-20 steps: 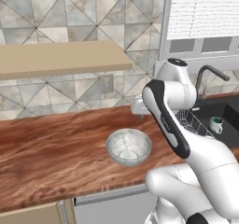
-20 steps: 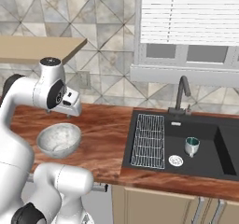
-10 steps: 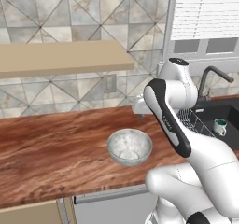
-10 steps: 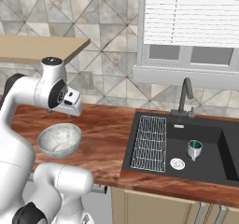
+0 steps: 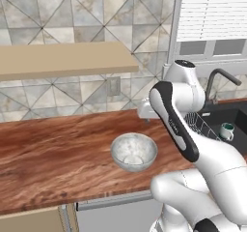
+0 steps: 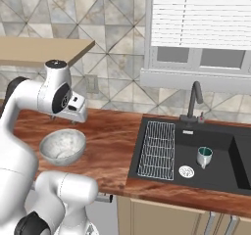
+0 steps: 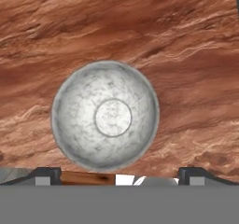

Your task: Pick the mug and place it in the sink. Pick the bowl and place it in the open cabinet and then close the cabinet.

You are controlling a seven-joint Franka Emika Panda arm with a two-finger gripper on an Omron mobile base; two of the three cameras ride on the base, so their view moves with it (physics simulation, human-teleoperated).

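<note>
Since the earlier frames, our base has shifted sideways; nothing on the counter [image 5: 53, 144] moved. We see the bowl [image 7: 105, 116] upright on the wood, left of the sink [image 6: 215, 155], where the mug [image 6: 204, 156] stands. Our gripper [image 7: 119, 176] hangs above the bowl, fingers spread wide, holding nothing.

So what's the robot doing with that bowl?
The robot's claw is hanging open above the grey bowl, which sits empty on the wooden counter. It is not touching the bowl. A mug is standing in the black sink, beside the drain. It looks like the robot is lining up to pick the bowl up next.
</note>
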